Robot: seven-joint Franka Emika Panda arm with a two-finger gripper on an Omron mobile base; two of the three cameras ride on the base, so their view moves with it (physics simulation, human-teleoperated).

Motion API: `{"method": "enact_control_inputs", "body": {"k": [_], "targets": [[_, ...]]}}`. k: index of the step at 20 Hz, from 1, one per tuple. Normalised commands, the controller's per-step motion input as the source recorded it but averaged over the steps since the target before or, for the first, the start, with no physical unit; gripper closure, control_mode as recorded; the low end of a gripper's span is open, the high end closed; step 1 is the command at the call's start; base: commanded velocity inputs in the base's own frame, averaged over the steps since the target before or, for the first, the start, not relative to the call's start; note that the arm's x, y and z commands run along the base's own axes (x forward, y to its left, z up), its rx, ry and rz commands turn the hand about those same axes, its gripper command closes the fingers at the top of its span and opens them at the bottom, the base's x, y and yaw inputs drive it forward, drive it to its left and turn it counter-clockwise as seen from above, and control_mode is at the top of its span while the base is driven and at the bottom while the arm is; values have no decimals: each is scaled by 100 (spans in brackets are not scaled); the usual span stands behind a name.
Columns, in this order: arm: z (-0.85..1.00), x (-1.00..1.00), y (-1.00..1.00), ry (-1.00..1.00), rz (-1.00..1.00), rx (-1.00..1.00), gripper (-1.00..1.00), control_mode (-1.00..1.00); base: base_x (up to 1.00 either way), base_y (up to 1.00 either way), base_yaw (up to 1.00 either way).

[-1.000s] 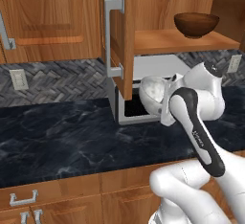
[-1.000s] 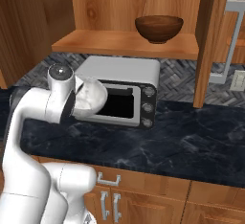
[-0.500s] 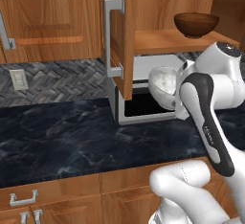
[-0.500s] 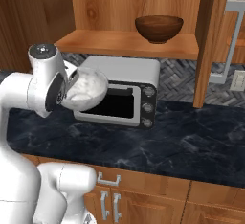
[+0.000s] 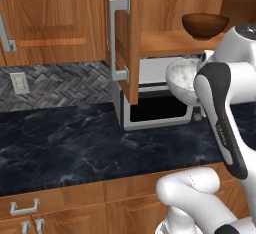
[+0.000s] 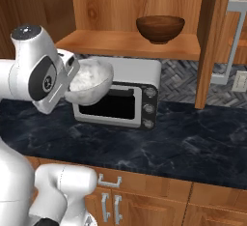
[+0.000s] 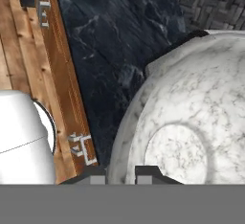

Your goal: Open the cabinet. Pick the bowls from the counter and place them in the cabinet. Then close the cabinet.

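1. While one speckled bowl [image 6: 89, 81] hangs tilted in the air in front of the toaster oven [image 6: 126, 98], the gripper [image 7: 119, 174] clamps its rim, one finger on each side of the wall.
2. One wood bowl [image 6: 160, 28] sits upright on the shelf [image 6: 120, 44] of the cabinet [image 5: 131, 38], so two bowls in all.
3. Both cabinet doors stand open, each with one silver bar handle [image 5: 116, 38].
4. One counter [image 5: 75, 138] runs below; the held bowl is well above it, lower than the shelf.
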Motion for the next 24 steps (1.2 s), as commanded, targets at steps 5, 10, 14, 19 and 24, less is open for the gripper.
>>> {"method": "enact_control_inputs", "body": {"k": [5,10,14,19,24], "targets": [[16,0,-12,-8,12,-1,100,-100,0,0,0],[18,0,-1,-11,23,0,100,-100,0,0,0],[10,0,0,-12,20,0,100,-100,0,0,0],[23,1,0,-2,15,0,100,-100,0,0,0],[43,15,0,0,5,0,100,-100,0,0,0]]}}
